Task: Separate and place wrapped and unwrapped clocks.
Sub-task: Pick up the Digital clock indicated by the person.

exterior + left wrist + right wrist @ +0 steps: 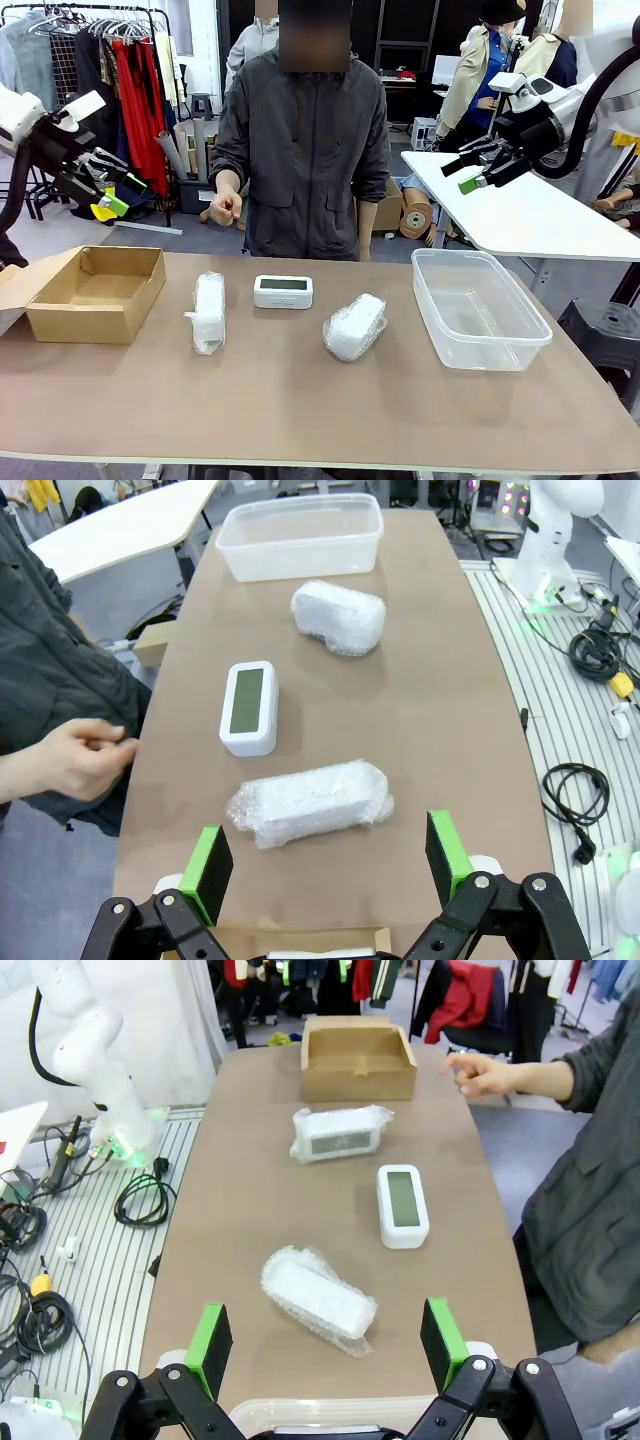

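Note:
Two clocks wrapped in bubble wrap lie on the brown table: one left of centre, one right of centre. Between them, nearer the person, stands the bare white clock with a grey-green screen. In the left wrist view the near wrapped clock lies just past the fingers, the bare clock and the far wrapped clock beyond. My left gripper hangs open high above the cardboard box. My right gripper hangs open high at the right. Both hold nothing.
An open cardboard box sits at the table's left end, a clear plastic tub at the right end. The person stands at the far edge with one hand raised over it. A white table stands behind right.

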Robot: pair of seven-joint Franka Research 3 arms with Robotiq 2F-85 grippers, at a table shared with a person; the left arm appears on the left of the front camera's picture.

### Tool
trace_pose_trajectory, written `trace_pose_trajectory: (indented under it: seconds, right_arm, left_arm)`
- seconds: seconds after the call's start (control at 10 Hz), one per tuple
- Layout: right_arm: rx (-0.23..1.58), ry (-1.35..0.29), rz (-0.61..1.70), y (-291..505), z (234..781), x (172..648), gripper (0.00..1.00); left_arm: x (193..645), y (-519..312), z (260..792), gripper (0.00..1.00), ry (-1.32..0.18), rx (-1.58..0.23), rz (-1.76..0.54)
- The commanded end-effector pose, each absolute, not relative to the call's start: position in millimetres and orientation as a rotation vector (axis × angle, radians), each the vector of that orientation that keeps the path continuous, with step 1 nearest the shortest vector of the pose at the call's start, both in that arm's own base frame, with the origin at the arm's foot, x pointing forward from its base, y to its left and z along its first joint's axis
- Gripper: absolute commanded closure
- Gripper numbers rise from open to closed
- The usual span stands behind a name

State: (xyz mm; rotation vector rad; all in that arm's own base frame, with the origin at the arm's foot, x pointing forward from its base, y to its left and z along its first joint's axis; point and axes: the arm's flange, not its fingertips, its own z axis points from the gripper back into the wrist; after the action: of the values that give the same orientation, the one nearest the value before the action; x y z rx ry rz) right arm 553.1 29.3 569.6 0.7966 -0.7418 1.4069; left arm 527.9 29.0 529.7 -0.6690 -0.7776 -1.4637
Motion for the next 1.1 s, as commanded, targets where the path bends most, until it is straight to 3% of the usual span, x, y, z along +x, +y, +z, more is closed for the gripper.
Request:
trace_pose_trajectory:
  seconds: [0.0, 1.0]
  right_arm:
    - [0.793, -0.741, 1.41, 29.4, 570.5, 552.8, 0.0]
    - [0.793, -0.741, 1.41, 29.4, 570.5, 552.8, 0.0]
  left_arm:
    - [526.1, 29.6, 529.8, 0.0, -0.78, -0.668, -1.461]
    - [526.1, 29.6, 529.8, 0.0, -0.78, -0.668, -1.461]
